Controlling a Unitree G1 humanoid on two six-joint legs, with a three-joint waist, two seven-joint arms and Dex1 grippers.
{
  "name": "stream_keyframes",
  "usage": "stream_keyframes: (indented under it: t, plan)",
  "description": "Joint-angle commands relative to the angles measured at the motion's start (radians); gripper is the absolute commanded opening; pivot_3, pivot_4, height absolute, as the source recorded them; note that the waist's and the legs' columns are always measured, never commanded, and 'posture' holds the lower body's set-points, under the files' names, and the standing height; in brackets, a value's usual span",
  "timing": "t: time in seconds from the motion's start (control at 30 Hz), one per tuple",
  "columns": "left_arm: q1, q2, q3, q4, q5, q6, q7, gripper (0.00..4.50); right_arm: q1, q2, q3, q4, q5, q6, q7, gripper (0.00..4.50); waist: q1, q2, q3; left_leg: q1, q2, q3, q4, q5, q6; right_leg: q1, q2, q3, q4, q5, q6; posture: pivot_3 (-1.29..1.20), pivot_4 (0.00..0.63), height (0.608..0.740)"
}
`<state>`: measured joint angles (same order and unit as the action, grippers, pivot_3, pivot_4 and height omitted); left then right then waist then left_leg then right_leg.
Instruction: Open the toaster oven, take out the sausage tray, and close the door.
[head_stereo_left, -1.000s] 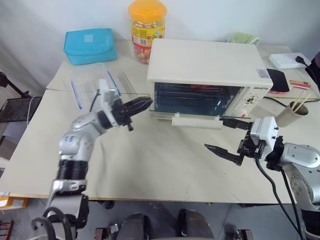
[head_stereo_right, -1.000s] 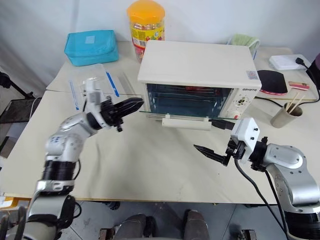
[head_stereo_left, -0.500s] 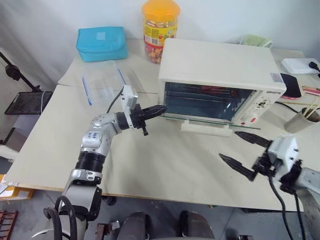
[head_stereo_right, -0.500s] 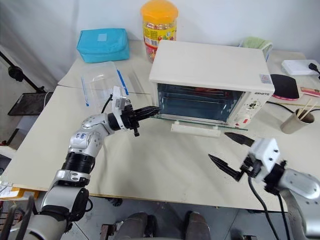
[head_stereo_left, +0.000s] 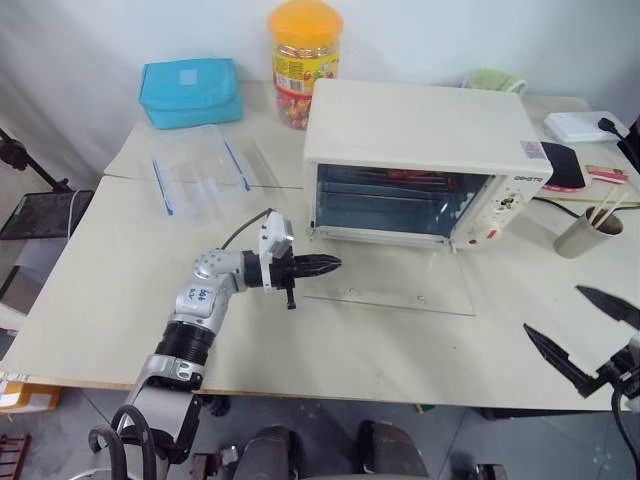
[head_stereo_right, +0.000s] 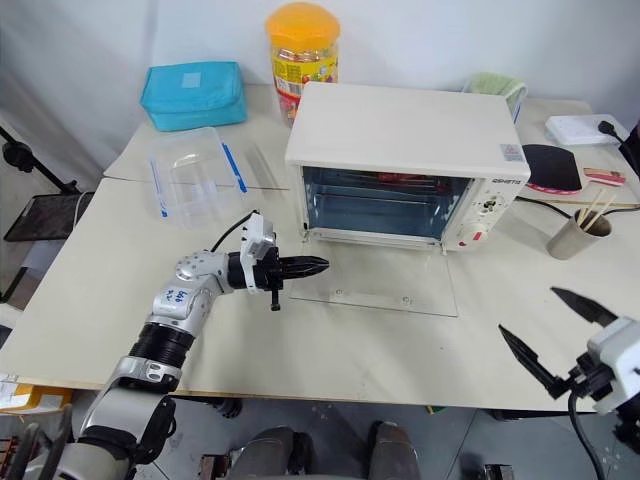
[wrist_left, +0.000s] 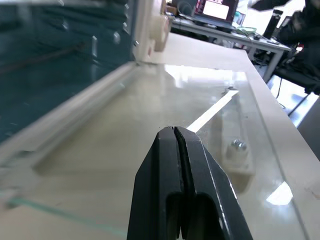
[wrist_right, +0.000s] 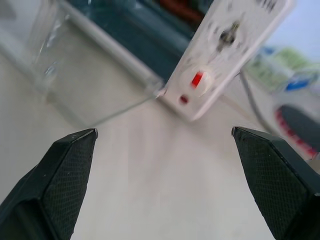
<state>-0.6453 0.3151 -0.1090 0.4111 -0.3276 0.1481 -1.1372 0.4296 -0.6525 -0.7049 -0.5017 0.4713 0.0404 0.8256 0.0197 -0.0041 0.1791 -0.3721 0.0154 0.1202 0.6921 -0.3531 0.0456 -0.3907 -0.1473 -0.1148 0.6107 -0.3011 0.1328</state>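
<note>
- The door (head_stereo_left: 388, 287) is lying flat open on the table in front of the toaster oven (head_stereo_left: 420, 160).
- The left gripper (head_stereo_left: 322, 266), fingers pressed together, is hovering at the door's left edge.
- The right gripper (head_stereo_left: 585, 330), fingers wide apart, is waiting near right, well apart.
- The sausage tray (head_stereo_left: 425, 178) is sitting far inside; reaching level over the glass looks safest.

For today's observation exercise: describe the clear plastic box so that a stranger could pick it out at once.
Start at the big cream toaster oven in the middle of the table. Look to its left, in front of the blue pouch: the plastic box sits there. It alone is see-through, with blue clips on its sides.
</note>
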Motion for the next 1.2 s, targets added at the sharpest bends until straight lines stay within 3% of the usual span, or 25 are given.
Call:
stream_keyframes:
  t: [0.03, 0.27, 0.4, 0.53, 0.83, 1.07, 1.2]
  plan:
    - [0.051, 0.009, 0.0, -0.046, 0.016, -0.029, 0.009, 0.02, -0.122, -0.058, 0.112, -0.061, -0.064, 0.021, -0.053, 4.5, -0.003, 0.0, 0.0, 0.0, 0.0, 0.0, 0.0, 0.0, 0.0, 0.0, 0.0, 0.0, 0.0, 0.0, 0.0, 0.0, 0.15, 0.74]
    - [0.169, 0.033, 0.05, -0.204, -0.013, 0.011, 0.07, 0.02, -0.476, -0.037, 0.567, -0.094, -0.389, 0.225, -0.269, 4.5, -0.014, 0.001, 0.0, 0.0, 0.0, 0.0, 0.002, 0.0, 0.0, -0.001, -0.001, 0.001, 0.003, 0.0, -0.001, 0.0, 0.15, 0.74]
    - [0.243, 0.06, 0.098, -0.322, -0.067, 0.078, 0.098, 0.02, -0.694, 0.036, 0.786, 0.054, -0.624, 0.116, -0.365, 4.5, -0.022, 0.001, 0.0, -0.003, 0.0, -0.002, 0.003, 0.0, 0.0, -0.002, -0.002, -0.002, 0.003, 0.0, -0.001, 0.0, 0.15, 0.74]
    - [0.322, 0.088, 0.155, -0.447, -0.131, 0.138, 0.13, 0.89, -0.893, 0.094, 0.939, 0.269, -0.841, 0.044, -0.463, 4.5, -0.027, 0.001, 0.0, -0.003, 0.0, -0.002, 0.004, 0.0, 0.0, -0.002, -0.002, -0.002, 0.003, 0.0, -0.001, 0.0, 0.15, 0.74]
    - [0.412, 0.114, 0.23, -0.573, -0.184, 0.131, 0.189, 3.54, -1.178, 0.214, 1.073, 0.698, -1.047, -0.064, -0.625, 4.5, -0.033, 0.001, 0.0, -0.004, 0.0, -0.004, 0.003, 0.0, 0.0, -0.002, -0.002, -0.004, 0.002, 0.0, -0.001, 0.0, 0.15, 0.74]
    - [0.437, 0.084, 0.271, -0.654, -0.216, 0.116, 0.27, 3.54, -1.3, 0.271, 1.096, 0.929, -1.094, -0.113, -0.693, 4.5, -0.052, 0.001, 0.0, -0.004, 0.0, -0.004, 0.001, 0.0, -0.001, -0.002, -0.002, -0.005, 0.002, 0.0, -0.001, 0.0, 0.15, 0.74]
    - [0.473, 0.085, 0.266, -0.703, -0.234, 0.135, 0.296, 3.6, -1.325, 0.291, 1.113, 0.976, -1.121, -0.152, -0.728, 3.31, -0.057, 0.001, 0.0, -0.004, 0.0, -0.005, -0.001, 0.0, -0.001, -0.002, -0.001, -0.005, 0.002, -0.001, -0.001, 0.0, 0.15, 0.74]
